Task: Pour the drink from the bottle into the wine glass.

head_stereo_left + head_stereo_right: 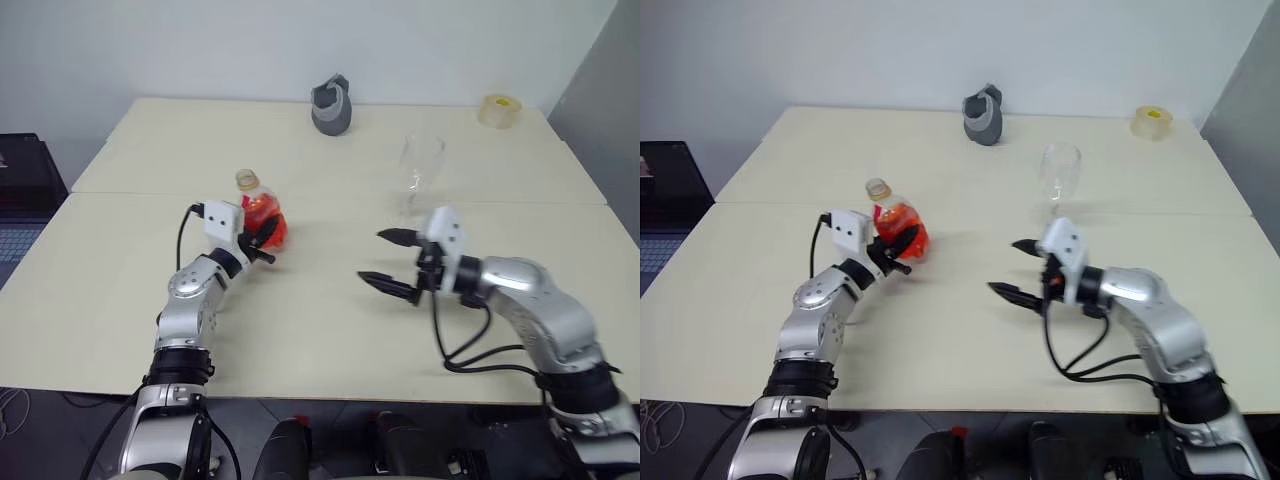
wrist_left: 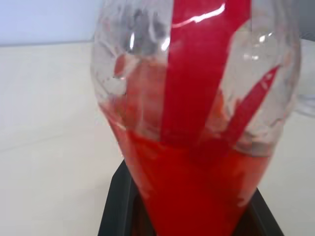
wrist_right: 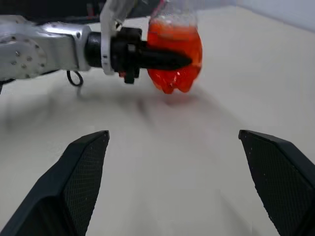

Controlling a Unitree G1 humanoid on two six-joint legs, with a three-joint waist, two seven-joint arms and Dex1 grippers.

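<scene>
1. Take the bottle [image 1: 898, 226] as your reference: it is held a little tilted just above the pale table [image 1: 970, 330], its lower body clamped in your left gripper [image 1: 902, 243], with the open neck at the top, farther from you than the gripper
2. Your left gripper's black fingers [image 3: 165, 59] are closed tight on the bottle's rounded body — one finger lies across the side facing your right arm, and in the right wrist view the base appears just clear of the tabletop
3. The drink [image 2: 197, 191] is bright red and fills the lower part of the bottle; in the left wrist view red bands of the printed label show on the clear wall above its level
4. Your right gripper [image 1: 1017, 269] is to the right of the bottle and a little nearer to you, well apart from it, pointing toward it; its two fingers [image 3: 81, 172] are spread wide with nothing between them — only bare table lies in the gap
5. The wine glass [image 1: 1060, 176] stands upright to the right of the bottle and farther back, beyond your right gripper, and looks clear inside
6. A grey jug [image 1: 983, 116] sits far behind the bottle near the table's back edge
7. A roll of tape [image 1: 1151, 121] lies at the back right corner, far from the bottle
</scene>
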